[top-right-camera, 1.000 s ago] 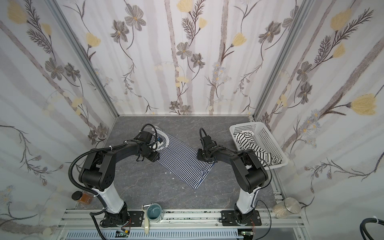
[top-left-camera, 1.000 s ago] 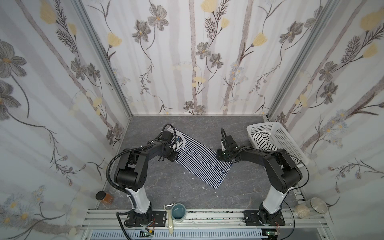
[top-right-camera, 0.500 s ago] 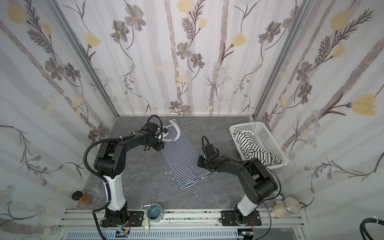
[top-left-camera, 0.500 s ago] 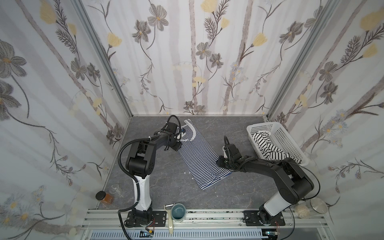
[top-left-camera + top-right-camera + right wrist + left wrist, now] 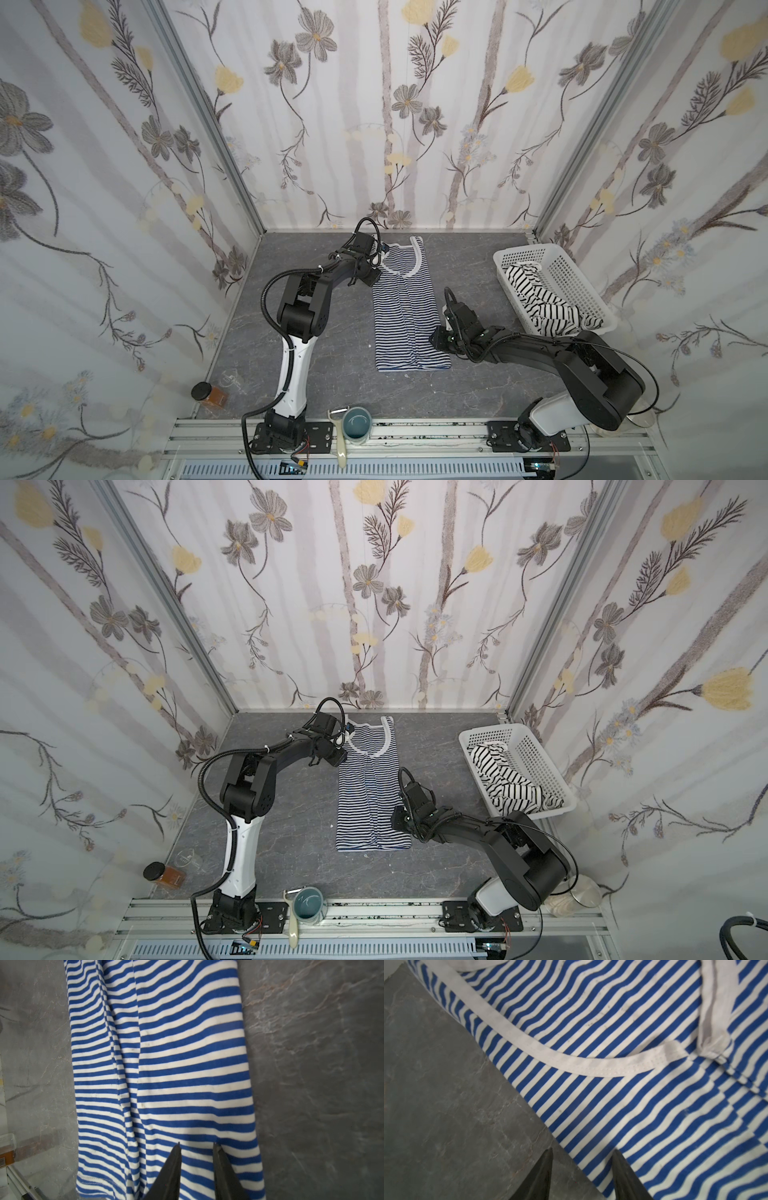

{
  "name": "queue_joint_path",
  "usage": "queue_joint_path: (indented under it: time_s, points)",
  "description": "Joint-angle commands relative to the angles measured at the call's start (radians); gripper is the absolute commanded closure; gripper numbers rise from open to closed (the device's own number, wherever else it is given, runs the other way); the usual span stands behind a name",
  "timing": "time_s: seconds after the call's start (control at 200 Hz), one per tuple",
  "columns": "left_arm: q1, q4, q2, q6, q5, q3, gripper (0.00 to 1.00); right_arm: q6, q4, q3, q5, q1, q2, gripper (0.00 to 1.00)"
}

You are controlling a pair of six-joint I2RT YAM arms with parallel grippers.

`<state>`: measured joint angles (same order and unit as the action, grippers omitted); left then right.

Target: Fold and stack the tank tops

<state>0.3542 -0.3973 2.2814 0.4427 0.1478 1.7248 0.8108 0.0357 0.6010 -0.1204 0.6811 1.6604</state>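
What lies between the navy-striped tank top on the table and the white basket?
In both top views, only the right gripper at the edge of the navy-striped tank top; toward the white basket the tabletop is bare.

On the left end effector (image 5: 582,1152), both fingers (image 5: 542,1176) run off the wrist view's edge. In both top views it partly covers a strap of the navy-striped tank top (image 5: 409,316). Right of the right end effector (image 5: 197,1146), the black-striped tank top (image 5: 536,291) (bunched in the basket (image 5: 532,250)) is not hidden by the right arm (image 5: 540,347).
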Motion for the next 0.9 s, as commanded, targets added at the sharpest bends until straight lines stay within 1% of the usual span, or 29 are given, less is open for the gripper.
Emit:
queue_joint_path:
  time_s: [0.0, 0.11, 0.19, 0.32, 0.35, 0.39, 0.43, 0.495, 0.515, 0.525, 0.64, 0.729, 0.819, 0.899]
  points:
    - [0.003, -0.043, 0.02, -0.01, -0.035, 0.012, 0.52, 0.036, -0.09, 0.003, -0.002, 0.012, 0.003, 0.71]
    - [0.003, -0.044, 0.009, -0.007, -0.042, 0.012, 0.52, 0.041, -0.08, 0.011, -0.011, 0.025, 0.009, 0.71]
    - [0.004, -0.043, -0.01, -0.01, -0.04, 0.002, 0.52, 0.031, -0.104, 0.03, 0.008, 0.03, 0.005, 0.71]
    - [0.003, -0.043, -0.049, -0.027, -0.042, -0.01, 0.52, 0.016, -0.135, 0.041, 0.032, 0.031, -0.057, 0.68]
    - [0.003, -0.043, -0.059, -0.033, -0.041, -0.011, 0.52, 0.013, -0.146, 0.042, 0.038, 0.031, -0.101, 0.67]
    - [0.004, -0.043, -0.077, -0.04, -0.035, -0.013, 0.51, 0.008, -0.165, 0.045, 0.047, 0.031, -0.13, 0.66]
    - [0.004, -0.043, -0.098, -0.045, -0.028, -0.019, 0.5, 0.006, -0.189, 0.044, 0.055, 0.031, -0.161, 0.59]
    - [0.006, -0.043, -0.137, -0.048, -0.016, -0.036, 0.49, 0.005, -0.215, 0.034, 0.06, 0.031, -0.2, 0.57]
    - [0.006, -0.043, -0.149, -0.049, -0.013, -0.042, 0.49, 0.005, -0.225, 0.03, 0.06, 0.031, -0.216, 0.53]
    - [0.006, -0.043, -0.156, -0.049, -0.013, -0.046, 0.49, 0.006, -0.227, 0.029, 0.06, 0.031, -0.219, 0.53]
    - [0.014, -0.043, -0.231, -0.051, 0.005, -0.109, 0.48, 0.02, -0.251, -0.023, 0.048, 0.031, -0.282, 0.52]
    - [0.021, -0.04, -0.291, -0.054, 0.005, -0.18, 0.48, 0.055, -0.244, -0.076, 0.025, 0.031, -0.321, 0.52]
    - [0.022, -0.036, -0.343, -0.063, 0.004, -0.241, 0.48, 0.111, -0.168, -0.154, -0.034, 0.033, -0.364, 0.52]
    - [0.022, -0.033, -0.387, -0.07, 0.012, -0.291, 0.48, 0.153, -0.109, -0.216, -0.06, 0.034, -0.4, 0.53]
